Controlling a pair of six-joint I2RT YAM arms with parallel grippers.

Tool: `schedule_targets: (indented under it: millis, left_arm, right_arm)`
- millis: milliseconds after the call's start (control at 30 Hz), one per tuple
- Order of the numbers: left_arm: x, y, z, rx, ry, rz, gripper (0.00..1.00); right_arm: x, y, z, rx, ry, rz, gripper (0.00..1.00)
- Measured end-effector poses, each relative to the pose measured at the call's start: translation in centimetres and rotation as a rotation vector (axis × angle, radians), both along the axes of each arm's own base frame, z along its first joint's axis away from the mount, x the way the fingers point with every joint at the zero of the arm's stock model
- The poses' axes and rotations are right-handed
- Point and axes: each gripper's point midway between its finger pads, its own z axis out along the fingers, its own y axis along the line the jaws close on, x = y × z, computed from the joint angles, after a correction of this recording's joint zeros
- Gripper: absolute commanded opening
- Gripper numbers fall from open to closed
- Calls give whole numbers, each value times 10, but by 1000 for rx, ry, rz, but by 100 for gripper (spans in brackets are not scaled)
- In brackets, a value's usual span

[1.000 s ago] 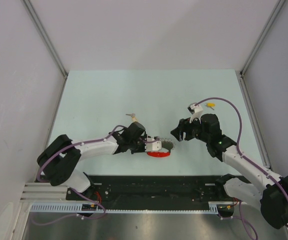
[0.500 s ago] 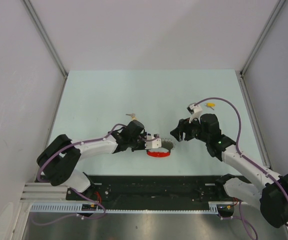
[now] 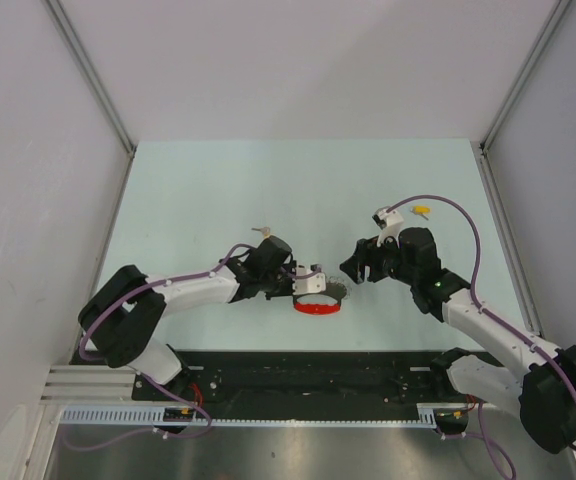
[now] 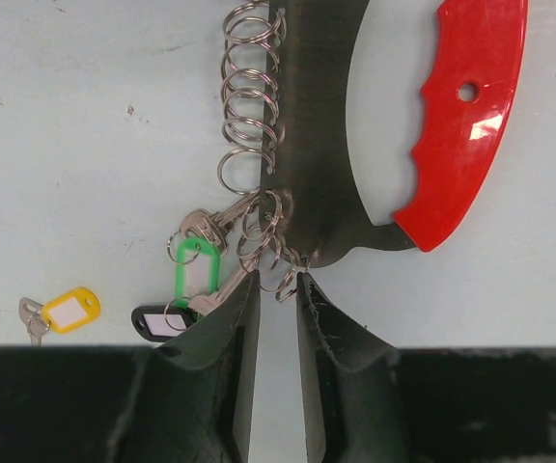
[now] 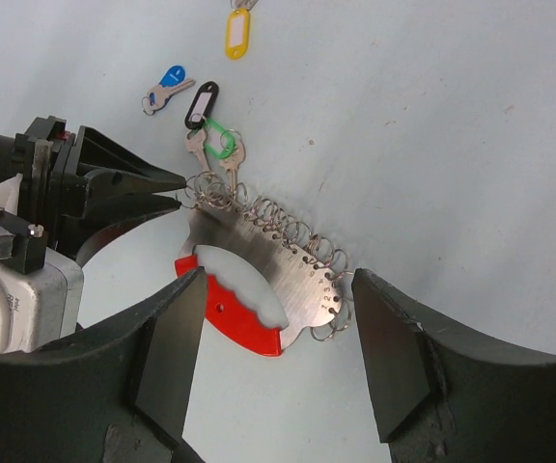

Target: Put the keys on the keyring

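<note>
Robotics lab test cell seen from above: a pale mint-green tabletop (image 3: 218,180) was boxed in by plain white wall panels (image 3: 298,70) on bare aluminium frame posts (image 3: 93,75). A white-and-black left robot arm (image 3: 193,292) and matching right robot arm (image 3: 483,322), trailing purple cables (image 3: 468,225), were bolted to a black base rail (image 3: 308,380).

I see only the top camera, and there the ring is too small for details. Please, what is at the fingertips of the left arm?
Observer: In the left wrist view, the left gripper has its tips at the last small wire loops of the keyring. The gap between the tips is narrow. I cannot tell if a loop is pinched.
Operator: Which keys are near these loops?
Observer: The green key and the black key lie close against them. I cannot tell whether they are threaded on. The yellow key lies apart on the table.
</note>
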Motion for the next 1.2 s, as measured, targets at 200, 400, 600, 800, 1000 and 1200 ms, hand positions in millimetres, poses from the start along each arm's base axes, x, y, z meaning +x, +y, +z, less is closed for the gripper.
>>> schedule_targets:
  millis: [200,400,600,800,1000,1200]
  left_arm:
    - [-3,3,-3,15,14,0,27]
    - [-4,4,-4,22,20,-1,27]
    - [-4,5,-7,29,22,-5,28]
    - [-4,5,-7,32,21,-3,30]
    - [-2,6,-7,40,13,4,34]
    - [-2,7,-7,47,7,7,36]
  right_arm:
    - [0,0,-1,-1,2,2,67]
    - [0,1,-1,-1,2,2,67]
    - [-1,1,-1,-1,2,5,67]
    - [-1,2,-1,-1,2,7,68]
    - [-1,2,-1,-1,2,7,68]
    - [-2,2,-1,-1,2,8,68]
